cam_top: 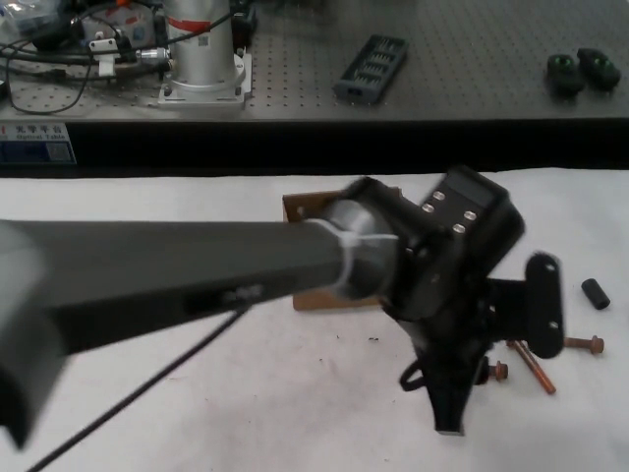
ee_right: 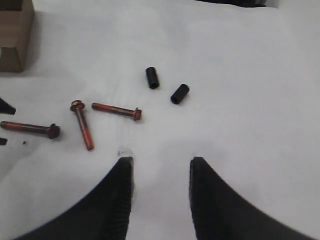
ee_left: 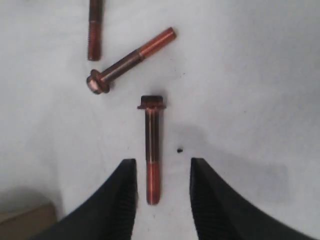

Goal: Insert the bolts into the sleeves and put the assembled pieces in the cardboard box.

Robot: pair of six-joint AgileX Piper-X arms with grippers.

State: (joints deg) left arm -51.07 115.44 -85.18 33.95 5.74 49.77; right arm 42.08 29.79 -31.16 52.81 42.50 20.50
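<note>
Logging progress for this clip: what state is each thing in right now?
Left gripper: open, fingers either side of one bolt.
Right gripper: open, empty.
Three bolts: lying loose, unsleeved.
Two sleeves: empty, apart from the bolts.
Cardboard box: contents hidden.

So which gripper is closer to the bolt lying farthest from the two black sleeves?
Left. The left gripper has its open fingers either side of that bolt at its threaded end. The right gripper is apart from it, open over bare cloth.
</note>
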